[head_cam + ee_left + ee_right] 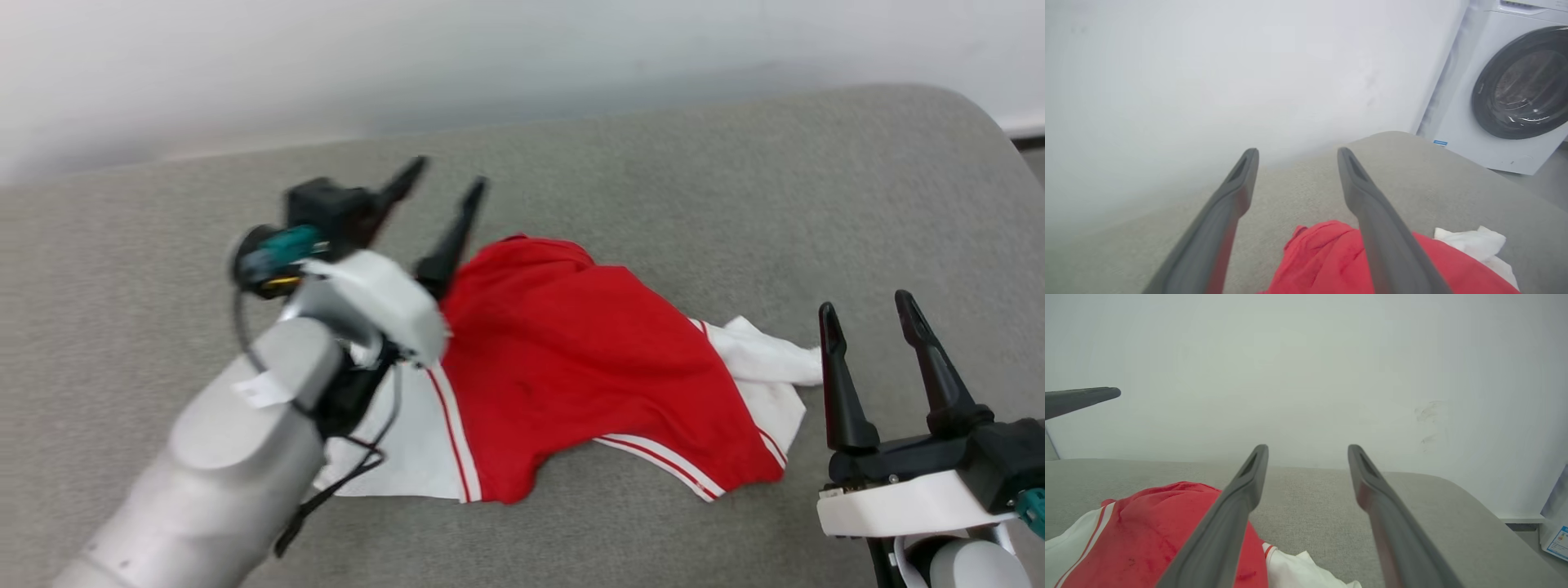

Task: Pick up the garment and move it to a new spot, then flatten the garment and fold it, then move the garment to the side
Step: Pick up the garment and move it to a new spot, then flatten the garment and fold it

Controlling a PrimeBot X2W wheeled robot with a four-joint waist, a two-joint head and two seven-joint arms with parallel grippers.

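Garment (571, 359) lies partly behind the forearm (237, 441); left claw (451, 174) and right claw (865, 303) gape wide, empty.

One garment (571, 351), two pincers (451, 171) (865, 302), one washing machine (1457, 122)

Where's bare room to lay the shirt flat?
Bare grey cushion runs between the garment and the wall, widest toward the far-right corner, and left of the left gripper. Crowded: near right, where the right gripper sits by the white sleeve.

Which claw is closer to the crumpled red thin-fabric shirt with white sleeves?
Left, narrowly. The left gripper hangs over the shirt's far left edge; the right gripper sits beside its white sleeve tip.
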